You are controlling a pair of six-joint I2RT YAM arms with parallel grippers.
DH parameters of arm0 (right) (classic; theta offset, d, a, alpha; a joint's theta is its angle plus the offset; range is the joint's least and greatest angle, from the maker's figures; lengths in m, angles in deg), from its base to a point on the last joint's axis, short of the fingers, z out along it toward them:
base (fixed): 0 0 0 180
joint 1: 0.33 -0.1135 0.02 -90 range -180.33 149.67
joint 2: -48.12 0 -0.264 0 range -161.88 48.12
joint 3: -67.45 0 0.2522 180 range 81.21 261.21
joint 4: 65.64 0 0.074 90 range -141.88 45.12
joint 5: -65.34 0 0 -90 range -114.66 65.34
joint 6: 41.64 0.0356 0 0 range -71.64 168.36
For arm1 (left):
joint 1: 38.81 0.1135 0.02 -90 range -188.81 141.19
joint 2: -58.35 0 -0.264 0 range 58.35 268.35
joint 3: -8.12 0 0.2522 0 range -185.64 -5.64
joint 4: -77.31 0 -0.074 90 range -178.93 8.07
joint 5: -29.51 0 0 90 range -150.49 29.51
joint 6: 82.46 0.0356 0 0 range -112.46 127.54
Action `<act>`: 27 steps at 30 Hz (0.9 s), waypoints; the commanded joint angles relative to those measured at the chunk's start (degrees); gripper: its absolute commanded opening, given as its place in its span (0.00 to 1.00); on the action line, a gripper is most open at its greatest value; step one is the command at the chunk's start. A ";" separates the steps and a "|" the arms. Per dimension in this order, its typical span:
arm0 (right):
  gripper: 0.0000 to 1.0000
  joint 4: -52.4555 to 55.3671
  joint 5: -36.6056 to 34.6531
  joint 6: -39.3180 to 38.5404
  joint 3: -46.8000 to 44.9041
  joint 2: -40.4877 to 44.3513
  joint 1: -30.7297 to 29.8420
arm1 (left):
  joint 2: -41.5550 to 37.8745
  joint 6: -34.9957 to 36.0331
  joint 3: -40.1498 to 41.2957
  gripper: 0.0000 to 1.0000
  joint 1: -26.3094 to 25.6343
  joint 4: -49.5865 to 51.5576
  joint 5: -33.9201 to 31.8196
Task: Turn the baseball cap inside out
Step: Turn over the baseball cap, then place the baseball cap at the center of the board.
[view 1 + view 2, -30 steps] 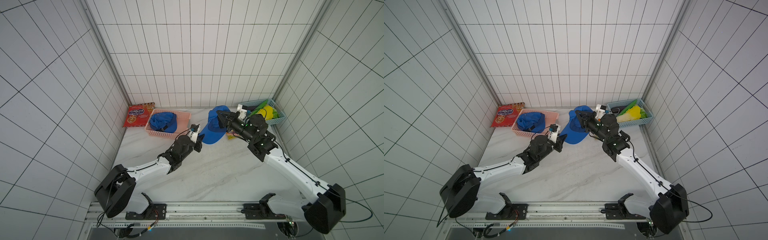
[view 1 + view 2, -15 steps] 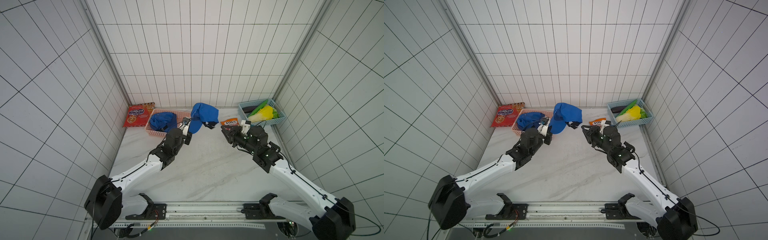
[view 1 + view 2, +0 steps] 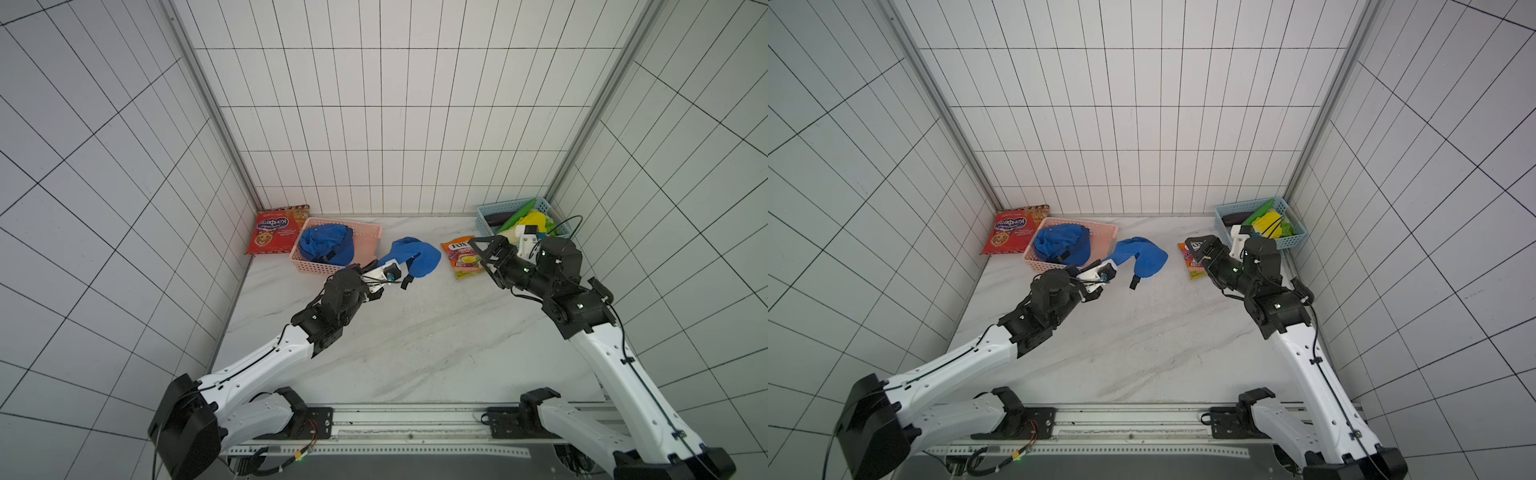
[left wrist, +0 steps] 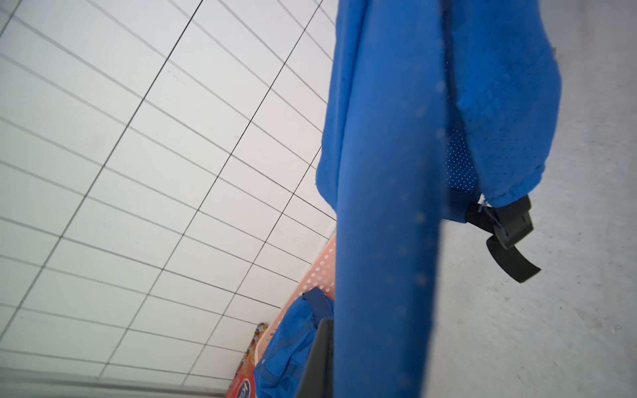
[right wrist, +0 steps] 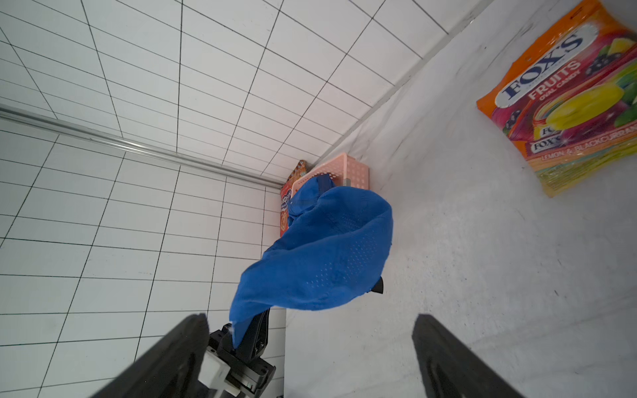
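White tiled walls close in a marble table (image 3: 415,332), and over it the baseball cap (image 3: 417,257) hangs clear of the surface. It is held only by its brim, which the left end effector (image 3: 394,273) pinches tightly just beside the pink basket (image 3: 370,232). The right end effector (image 3: 484,255) stands well apart from the cap with its jaws spread wide and nothing in them, high above the candy bag (image 3: 463,257). The chief risk is that single pinch. The crown sags limp and folded, so a push or tug from the other arm could drag the brim out of the grip. The cap would then drop onto the table or into the basket, where a second blue cap (image 3: 326,247) already lies and could be mistaken for it. The dangling black strap (image 4: 510,234) is another hazard, since jaws closing near the back edge may catch it instead of the fabric and leave the crown unturned. Because the cap hangs free, a light touch is likely to swing it away rather than invert it. A low approach could also sweep the candy bag along. Whether the crown is already partly turned cannot be told from here.
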 commanded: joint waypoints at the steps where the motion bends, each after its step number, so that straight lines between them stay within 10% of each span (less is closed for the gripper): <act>1: 0.99 4.48 13.70 -2.71 1.46 -4.42 0.46 | -1.06 12.32 1.57 0.00 -2.59 -2.27 -2.54; 21: 0.97 -7.58 18.91 3.05 -4.89 -14.73 -6.31 | 0.08 14.64 0.85 0.00 -11.48 -5.00 -4.35; 27: 0.42 -23.39 23.25 12.09 -6.28 -15.41 -7.13 | -0.20 10.81 1.80 0.00 -12.24 -3.36 -5.57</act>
